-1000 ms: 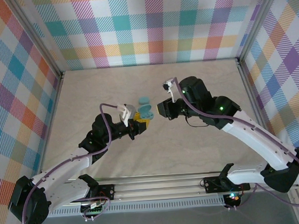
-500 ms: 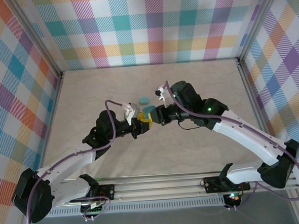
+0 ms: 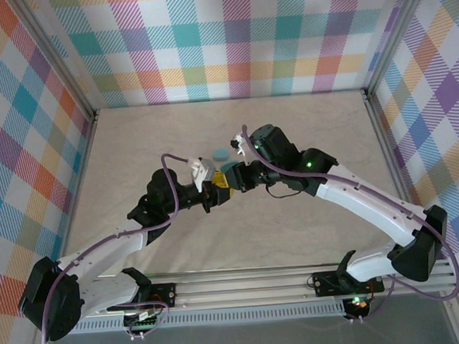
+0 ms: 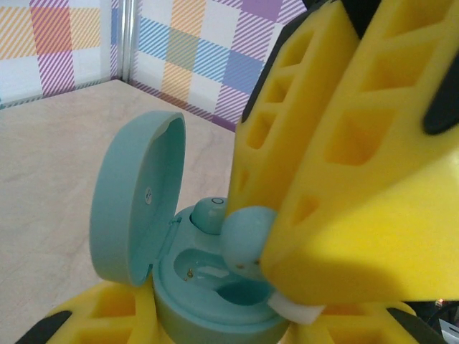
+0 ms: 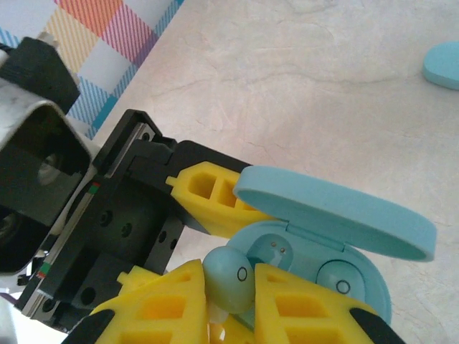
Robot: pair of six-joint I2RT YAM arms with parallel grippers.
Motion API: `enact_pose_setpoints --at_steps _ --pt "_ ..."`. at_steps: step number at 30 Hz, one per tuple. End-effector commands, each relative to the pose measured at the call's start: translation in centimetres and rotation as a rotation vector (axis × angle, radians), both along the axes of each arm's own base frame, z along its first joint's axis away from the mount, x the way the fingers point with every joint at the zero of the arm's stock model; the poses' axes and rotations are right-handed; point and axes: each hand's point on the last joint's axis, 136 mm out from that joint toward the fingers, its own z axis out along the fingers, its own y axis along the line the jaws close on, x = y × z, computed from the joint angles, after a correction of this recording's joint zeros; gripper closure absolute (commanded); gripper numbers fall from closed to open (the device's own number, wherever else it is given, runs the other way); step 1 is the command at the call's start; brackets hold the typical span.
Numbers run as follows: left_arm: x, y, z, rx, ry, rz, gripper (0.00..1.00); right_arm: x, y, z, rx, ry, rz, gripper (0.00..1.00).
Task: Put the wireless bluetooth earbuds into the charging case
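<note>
My left gripper (image 3: 216, 190) is shut on the light blue charging case (image 4: 215, 304), gripping its base (image 5: 358, 269) with yellow fingers (image 5: 213, 195). The lid (image 4: 136, 204) stands open. One earbud (image 4: 209, 212) sits in the far socket (image 5: 338, 279). The near socket (image 5: 277, 250) is empty, its contacts showing. My right gripper (image 5: 231, 301) is shut on a second pale blue earbud (image 5: 233, 278), which hangs just above that empty socket and at its rim (image 4: 247, 240). The two grippers meet tip to tip (image 3: 231, 178) at mid-table.
A separate light blue oval piece (image 3: 221, 153) lies on the beige tabletop just behind the grippers (image 5: 441, 64). Plaid walls enclose the table on three sides, and bare tabletop (image 3: 305, 128) spreads around the arms.
My right gripper has swung left with the earbud, from beside the case to right over its empty socket. The left gripper shifted slightly and still holds the case.
</note>
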Motion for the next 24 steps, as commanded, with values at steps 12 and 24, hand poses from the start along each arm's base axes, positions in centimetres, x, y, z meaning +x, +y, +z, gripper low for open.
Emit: enact_pose_setpoints --at_steps 12,24 --pt "-0.7 -0.2 2.7 -0.049 -0.109 -0.044 1.0 0.7 -0.8 -0.1 -0.08 -0.053 -0.016 0.81" --pt "-0.7 -0.1 2.9 -0.043 -0.111 -0.035 1.0 -0.6 -0.4 -0.5 -0.123 -0.041 0.034 0.81"
